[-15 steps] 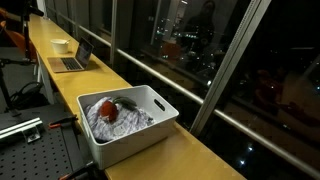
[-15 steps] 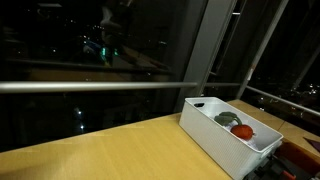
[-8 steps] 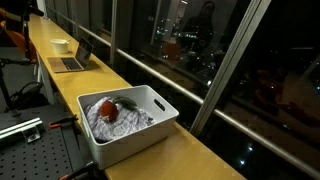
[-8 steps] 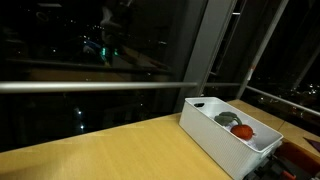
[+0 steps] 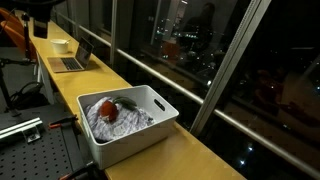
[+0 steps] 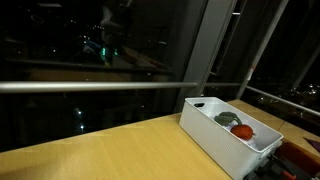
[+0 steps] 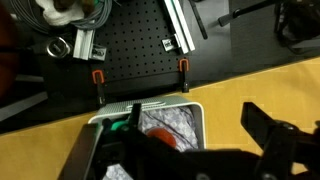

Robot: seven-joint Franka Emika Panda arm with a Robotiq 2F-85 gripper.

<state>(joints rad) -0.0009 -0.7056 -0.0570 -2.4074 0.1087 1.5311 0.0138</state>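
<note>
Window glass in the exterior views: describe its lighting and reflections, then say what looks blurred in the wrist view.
In both exterior views the window glass is night-dark, speckled with city lights and reflections; the white bin is evenly lit. In the wrist view the gripper looms dark and soft-edged near the lens; the perforated board is sharp.

Night is showing black through the tall windows [image 5: 190, 40], and city lights are glinting in the glass in both exterior views. A long wooden counter [image 5: 195, 155] is running beneath them, with a slanted grey window post [image 5: 232, 65] rising behind. Far down it, an open laptop [image 5: 72, 58] and a pale bowl [image 5: 61, 45] are sitting. A black perforated board [image 7: 130, 40] is lying alongside.
</note>
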